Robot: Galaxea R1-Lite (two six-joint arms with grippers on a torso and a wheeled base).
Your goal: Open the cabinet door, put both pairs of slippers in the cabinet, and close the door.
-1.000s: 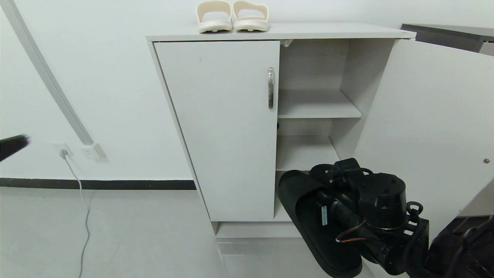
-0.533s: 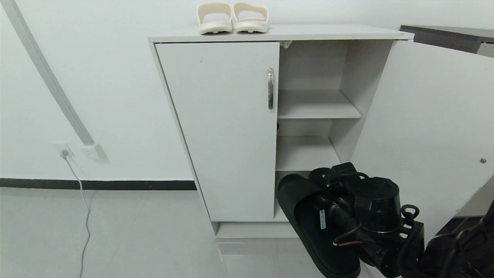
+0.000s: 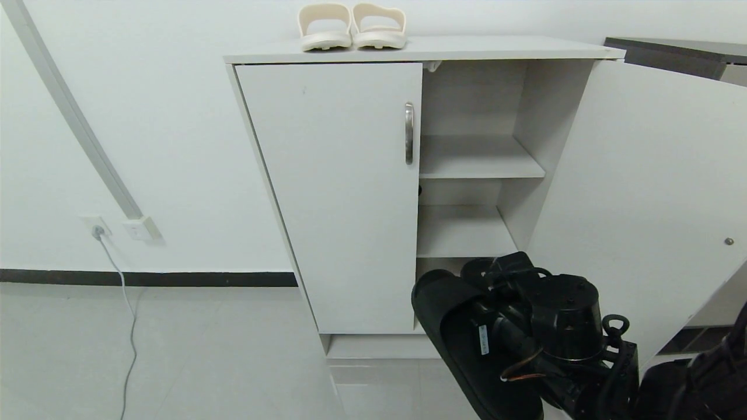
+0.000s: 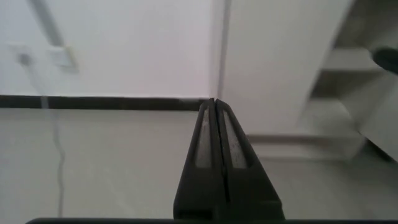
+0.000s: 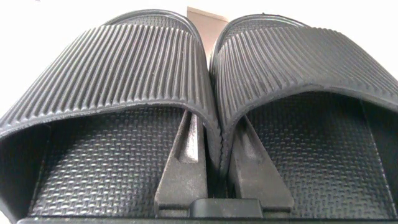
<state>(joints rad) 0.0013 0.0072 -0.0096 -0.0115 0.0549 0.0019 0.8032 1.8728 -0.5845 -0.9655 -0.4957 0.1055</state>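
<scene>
A white cabinet (image 3: pixel 327 192) stands against the wall with its right door (image 3: pixel 636 198) swung open and its left door shut. A cream pair of slippers (image 3: pixel 351 26) rests on its top. My right gripper (image 5: pixel 214 165) is shut on the inner edges of the black pair of slippers (image 3: pixel 467 326), pinching the two together. It holds them in front of the open lower compartment (image 3: pixel 443 265), toes pointing in. The ribbed straps of the black slippers (image 5: pixel 137 68) are close in the right wrist view. My left gripper (image 4: pixel 215 149) is shut on nothing, low over the floor, left of the cabinet.
Two bare shelves (image 3: pixel 475 160) show inside the open half. A metal handle (image 3: pixel 409 133) runs down the shut door. A wall socket with a grey cable (image 3: pixel 125 303) sits at the left. A dark table edge (image 3: pixel 677 52) is behind the open door.
My right gripper has carried the black slippers slightly left and toward the lower compartment. The left arm's dark tip, at the left edge a second ago, has left the head view.
</scene>
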